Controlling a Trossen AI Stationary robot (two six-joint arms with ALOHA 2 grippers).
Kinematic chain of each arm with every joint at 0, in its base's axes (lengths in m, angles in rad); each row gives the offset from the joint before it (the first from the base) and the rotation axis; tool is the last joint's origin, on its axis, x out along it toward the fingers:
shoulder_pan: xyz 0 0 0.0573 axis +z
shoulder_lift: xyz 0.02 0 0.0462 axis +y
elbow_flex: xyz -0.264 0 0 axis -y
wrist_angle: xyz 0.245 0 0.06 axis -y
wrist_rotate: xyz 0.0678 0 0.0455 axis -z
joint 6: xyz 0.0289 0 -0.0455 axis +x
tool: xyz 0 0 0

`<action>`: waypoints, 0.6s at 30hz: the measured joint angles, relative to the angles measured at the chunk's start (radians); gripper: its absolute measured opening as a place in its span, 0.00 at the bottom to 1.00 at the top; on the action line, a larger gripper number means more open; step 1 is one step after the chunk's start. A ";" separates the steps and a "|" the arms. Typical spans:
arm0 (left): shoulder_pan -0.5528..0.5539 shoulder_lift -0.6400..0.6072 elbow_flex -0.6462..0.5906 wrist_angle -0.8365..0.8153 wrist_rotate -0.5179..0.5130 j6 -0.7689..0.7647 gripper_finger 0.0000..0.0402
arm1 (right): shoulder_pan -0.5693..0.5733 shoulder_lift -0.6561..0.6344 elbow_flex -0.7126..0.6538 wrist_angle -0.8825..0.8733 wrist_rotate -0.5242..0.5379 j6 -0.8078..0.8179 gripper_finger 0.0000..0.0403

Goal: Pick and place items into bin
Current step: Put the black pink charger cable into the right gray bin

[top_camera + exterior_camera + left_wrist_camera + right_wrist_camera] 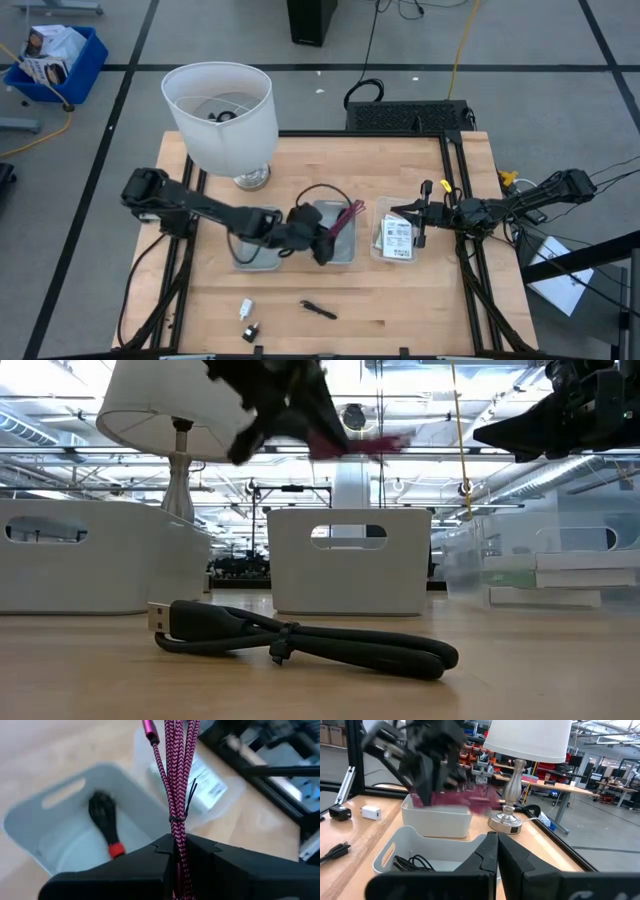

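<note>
My left gripper (325,245) reaches in from the table's left and is shut on the red-magenta cable (176,765), a braided bundle tied with a thin black tie. It hovers over the middle white bin (340,250), where a black cable with a red band (104,820) lies. White packets (395,238) lie in the clear bin to the right. A black cable (318,310), a white plug (246,308) and a small black piece (250,330) lie on the table near the front edge. My right gripper (420,215) waits shut at the right. My left gripper pinches the bundled strands of the red-magenta cable (177,851) between its two fingers, just behind the black tie. The fingers slant down from the table's left, and the bundle runs on out past them. The cable is lifted clear, above the middle bin.
A big white lamp (222,115) stands at the far left, its white cord running from its base. A third white bin (252,255) sits under my left arm. Bare wood lies along the table's near edge around the loose items.
</note>
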 joint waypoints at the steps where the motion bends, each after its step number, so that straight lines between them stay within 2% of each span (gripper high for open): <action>1: 0.015 0.014 0.000 0.003 0.022 -0.026 0.07 | 0.000 0.000 0.000 -0.003 0.000 0.000 0.01; 8: 0.036 0.075 0.000 -0.002 0.172 -0.124 0.07 | 0.000 0.000 0.000 -0.011 0.000 -0.014 0.01; 18: 0.053 0.062 0.000 -0.150 0.316 -0.244 0.07 | 0.000 0.000 0.000 -0.010 0.000 -0.014 0.01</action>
